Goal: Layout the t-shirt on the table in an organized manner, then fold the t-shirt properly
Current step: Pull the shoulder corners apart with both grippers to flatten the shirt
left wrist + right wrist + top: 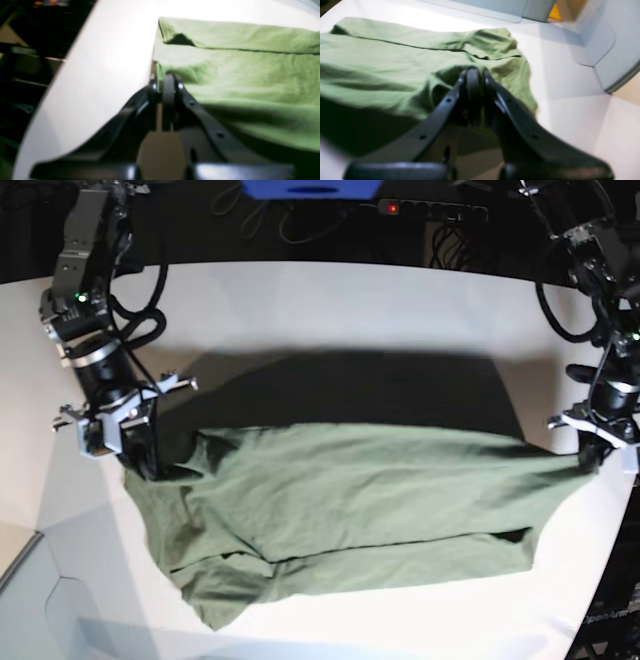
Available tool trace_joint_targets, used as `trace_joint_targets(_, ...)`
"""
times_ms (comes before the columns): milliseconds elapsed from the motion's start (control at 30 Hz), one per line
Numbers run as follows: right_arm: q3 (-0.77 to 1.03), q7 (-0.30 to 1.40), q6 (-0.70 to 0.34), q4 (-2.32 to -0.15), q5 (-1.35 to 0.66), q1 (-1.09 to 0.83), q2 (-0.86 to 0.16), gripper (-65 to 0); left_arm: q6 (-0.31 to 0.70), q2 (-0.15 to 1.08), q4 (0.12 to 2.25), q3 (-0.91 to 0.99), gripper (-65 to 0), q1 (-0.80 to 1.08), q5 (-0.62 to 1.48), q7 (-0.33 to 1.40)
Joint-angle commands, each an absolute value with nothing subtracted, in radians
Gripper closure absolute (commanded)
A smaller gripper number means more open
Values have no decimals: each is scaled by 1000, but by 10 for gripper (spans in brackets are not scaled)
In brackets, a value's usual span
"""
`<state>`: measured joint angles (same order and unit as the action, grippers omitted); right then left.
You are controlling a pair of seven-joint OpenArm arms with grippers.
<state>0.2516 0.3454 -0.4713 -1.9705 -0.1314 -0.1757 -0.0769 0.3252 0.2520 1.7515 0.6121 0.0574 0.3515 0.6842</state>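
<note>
**Both grippers pinching the t-shirt's upper edge above the table**

The olive-green t-shirt (350, 500) is hanging stretched between the two arms, its far edge raised into a taut line running from left to right in the base view, while its lower part is lying folded and wrinkled on the white table (330, 310) toward the near edge. A dark shadow is falling on the tabletop behind the lifted cloth.

The right gripper (150, 465), on the left of the base view, is pressing its black fingers (473, 77) together on a bunched fold of the shirt; the right wrist view is showing fabric gathered at the fingertips.

The left gripper (590, 460), on the right of the base view near the table's curved edge, is clamping its fingers (168, 82) narrowly on the shirt's corner, with the cloth spreading away from the tips across the table.
</note>
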Motion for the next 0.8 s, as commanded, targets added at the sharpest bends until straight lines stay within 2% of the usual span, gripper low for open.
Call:
trace_joint_targets(0,266,312,-472,-1989,-145,-170,-81,0,326,266,1776,616,-2,42,364,668)
trace_joint_targets(267,360,306,-473,-1980,-145,-231,-79,0,326,280,1670,618,-2,94,361,670)
trace_joint_targets(767,358,305,-473,-1959,-147,-395,-62,0,326,280,1569,616,-2,265,357,670)
